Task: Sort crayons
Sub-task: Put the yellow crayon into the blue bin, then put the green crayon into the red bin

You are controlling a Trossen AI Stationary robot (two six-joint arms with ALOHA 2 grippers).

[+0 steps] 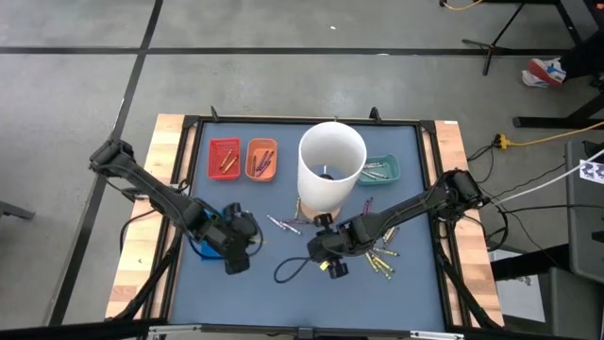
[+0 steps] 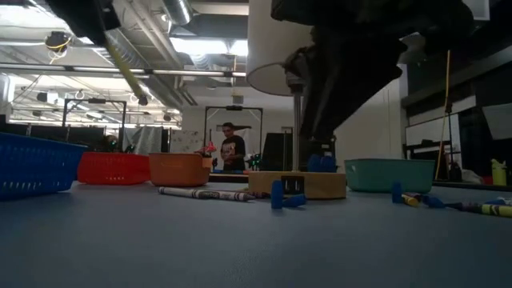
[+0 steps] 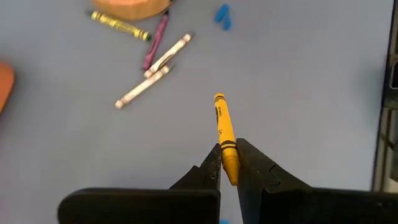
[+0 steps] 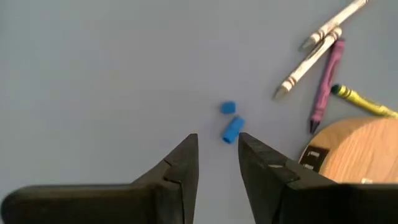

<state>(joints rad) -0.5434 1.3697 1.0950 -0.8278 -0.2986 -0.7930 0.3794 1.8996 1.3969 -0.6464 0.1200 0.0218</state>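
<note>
High view: the left gripper (image 1: 236, 247) sits at 8 o'clock on the mat (image 1: 226, 283), beside a blue tray (image 1: 202, 247). The right gripper (image 1: 326, 253) hovers near 6 o'clock, under the white cylinder (image 1: 330, 165). Red tray (image 1: 225, 158), orange tray (image 1: 261, 159) and teal tray (image 1: 381, 170) line the 12 o'clock edge. Loose crayons (image 1: 382, 257) lie at 4 o'clock.

Low view: a grey crayon (image 2: 204, 193) and blue bits (image 2: 286, 199) lie mid-mat, by the wooden base (image 2: 298, 184).

Left wrist view: the fingers are clenched on a yellow crayon (image 3: 225, 134), tip out, held clear of the mat.

Right wrist view: the jaws are released and empty, poised over the blue bits.

Step in hand, as judged: left arm carrying yellow to a tray. The next move calls for travel over the matching tray, then release; which tray takes yellow cannot be told.
</note>
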